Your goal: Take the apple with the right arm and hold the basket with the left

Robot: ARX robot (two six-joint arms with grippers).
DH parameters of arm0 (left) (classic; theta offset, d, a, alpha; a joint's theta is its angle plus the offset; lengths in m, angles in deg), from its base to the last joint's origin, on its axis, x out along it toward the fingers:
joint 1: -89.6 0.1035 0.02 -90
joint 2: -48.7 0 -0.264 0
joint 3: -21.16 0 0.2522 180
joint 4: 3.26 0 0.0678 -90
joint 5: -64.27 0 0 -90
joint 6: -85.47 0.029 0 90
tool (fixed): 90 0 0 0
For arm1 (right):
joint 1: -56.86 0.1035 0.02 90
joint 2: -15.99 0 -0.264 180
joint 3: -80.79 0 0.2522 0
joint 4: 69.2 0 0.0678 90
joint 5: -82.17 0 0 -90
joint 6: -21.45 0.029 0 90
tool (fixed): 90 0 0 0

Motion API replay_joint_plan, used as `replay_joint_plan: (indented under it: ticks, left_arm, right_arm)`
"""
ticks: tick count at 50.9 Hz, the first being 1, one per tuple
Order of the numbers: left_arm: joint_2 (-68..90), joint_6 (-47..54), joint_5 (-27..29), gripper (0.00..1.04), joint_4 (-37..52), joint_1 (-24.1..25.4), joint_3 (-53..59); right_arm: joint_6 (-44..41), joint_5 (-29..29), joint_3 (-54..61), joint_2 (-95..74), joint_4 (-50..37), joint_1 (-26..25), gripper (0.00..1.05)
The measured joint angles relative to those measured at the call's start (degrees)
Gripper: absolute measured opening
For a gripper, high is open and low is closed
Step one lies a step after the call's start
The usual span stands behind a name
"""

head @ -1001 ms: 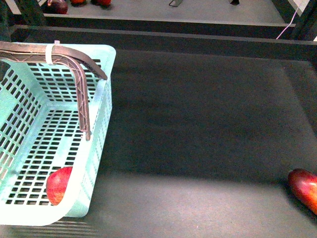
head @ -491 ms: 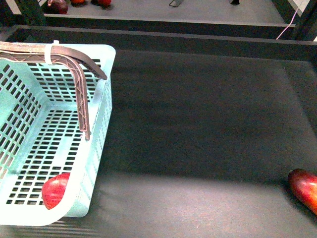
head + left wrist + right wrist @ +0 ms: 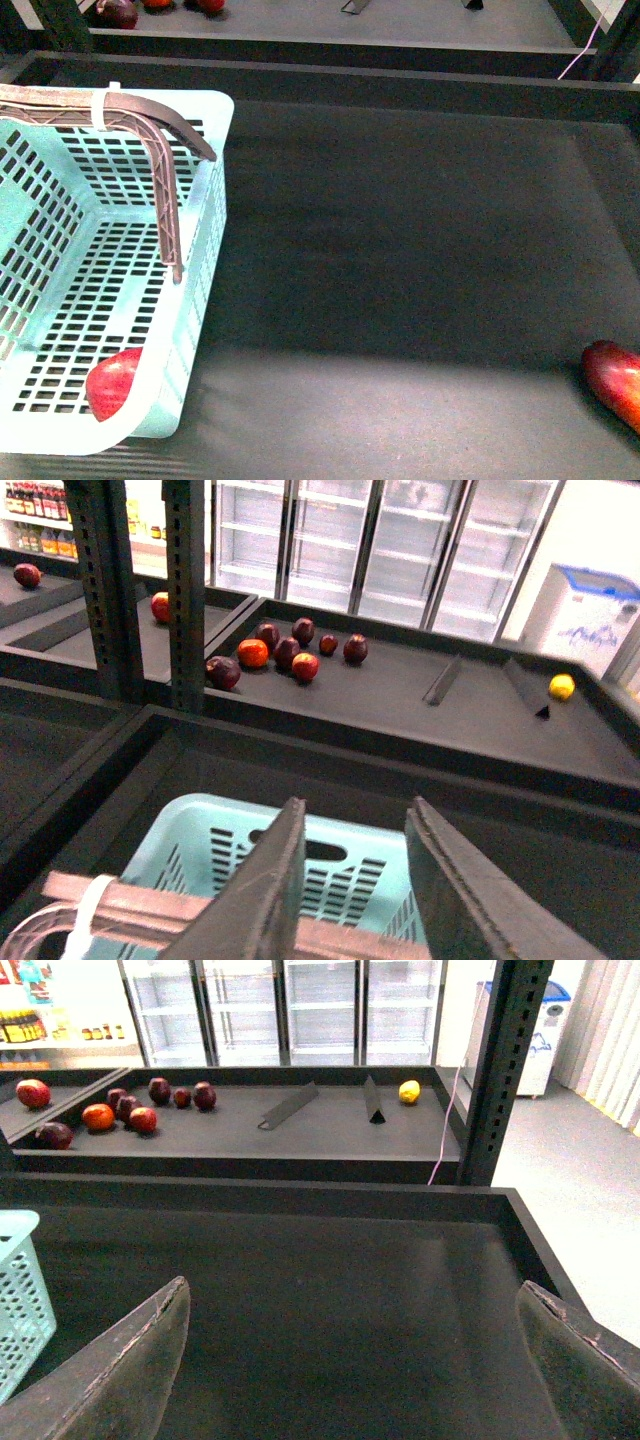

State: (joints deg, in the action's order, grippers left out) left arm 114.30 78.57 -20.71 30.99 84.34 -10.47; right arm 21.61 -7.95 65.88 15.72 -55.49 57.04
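Note:
The pale turquoise basket (image 3: 205,190) fills the left of the front view. One brown ribbed handle (image 3: 150,130) arches over its right wall. The small red apple (image 3: 113,382) lies on the slotted floor, in the basket's near right corner. Neither arm shows in the front view. In the left wrist view my left gripper (image 3: 355,805) is open at the brown handle (image 3: 150,905), with the basket's wall (image 3: 220,835) below it. My right gripper (image 3: 352,1286) is open over the dark shelf with nothing between its fingers. The basket's corner (image 3: 20,1290) shows off to one side of it.
A longer, darker red fruit (image 3: 615,382) lies at the shelf's front right. The dark shelf (image 3: 400,250) has a raised rim at the back. Behind it, another shelf holds several red fruits (image 3: 290,650) and a yellow one (image 3: 562,686). A dark upright post (image 3: 505,1060) stands at the back right.
The apple has rolled a little toward the basket's near corner and the basket has stayed in place. Over the last half second almost nothing moved.

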Motion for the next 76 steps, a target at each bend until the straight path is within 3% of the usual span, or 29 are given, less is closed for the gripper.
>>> replay_joint_plan:
  ticks: [9, 12, 18, 34, 40, 62, 76]
  left_arm:
    - [-4.68, 4.52, -1.05, 0.03, -0.39, 1.07, 5.07]
    - [-6.93, 5.29, -4.31, 0.04, -0.98, 3.28, 6.6]
    - [-11.08, 5.75, -4.68, 0.03, -2.58, 5.03, 9.18]
    - [-23.52, 6.08, -5.03, 0.03, -9.9, 5.05, 14.4]
    - [-24.7, 6.1, -5.01, 0.03, -8.48, 5.05, 16.7]
    - [-42.47, 6.25, -5.03, 0.03, -25.0, 5.05, 17.03]
    - [-48.65, 6.25, -5.03, 0.03, -31.04, 5.05, 17.03]
  right_arm:
    - [0.0, 0.0, 0.0, 0.0, 0.0, 0.0, 0.96]
    - [0.0, 0.0, 0.0, 0.0, 0.0, 0.0, 0.96]
    - [0.0, -0.02, 0.0, 0.0, 0.0, 0.0, 0.96]
    - [0.0, 0.0, 0.0, 0.0, 0.0, 0.0, 0.96]
    - [0.0, 0.0, 0.0, 0.0, 0.0, 0.0, 0.96]
    - [0.0, 0.0, 0.0, 0.0, 0.02, 0.0, 0.96]
    - [0.0, 0.0, 0.0, 0.0, 0.02, 0.0, 0.96]
